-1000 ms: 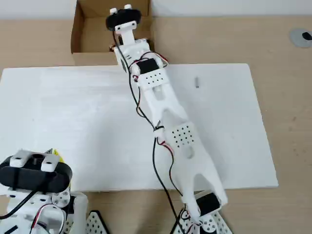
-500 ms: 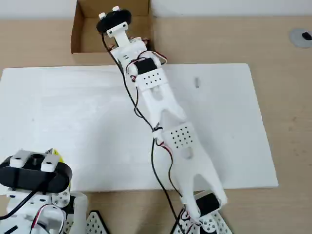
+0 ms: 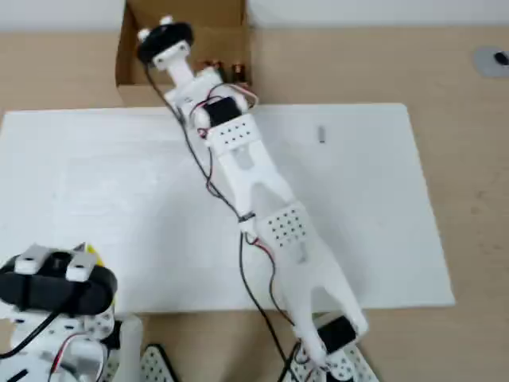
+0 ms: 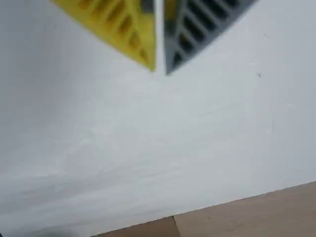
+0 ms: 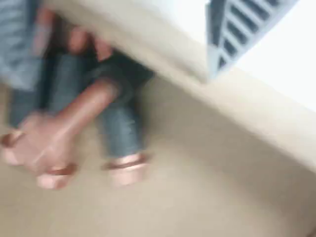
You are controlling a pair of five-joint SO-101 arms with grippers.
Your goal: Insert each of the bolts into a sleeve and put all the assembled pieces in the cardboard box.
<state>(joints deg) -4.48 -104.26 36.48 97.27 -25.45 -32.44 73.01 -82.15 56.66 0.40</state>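
Assembled pieces (image 3: 223, 70), dark sleeves with copper-coloured ends, lie inside the cardboard box (image 3: 125, 60), close to its wall that borders the white board (image 3: 95, 183). The right arm (image 3: 262, 207) lies stretched across the board to the box, and its wrist covers part of the box's inside in the high view. The right gripper (image 5: 121, 64) hangs inside the box just beside the pieces, its fingers (image 5: 237, 29) spread apart and holding nothing. One small grey part (image 3: 321, 134) lies on the board, apart from the box. The left gripper (image 4: 159, 69) is well away from the box, low over the board, fingers closed on nothing. A grey disc (image 3: 491, 60) sits on the desk (image 3: 469, 175), well apart from the box.
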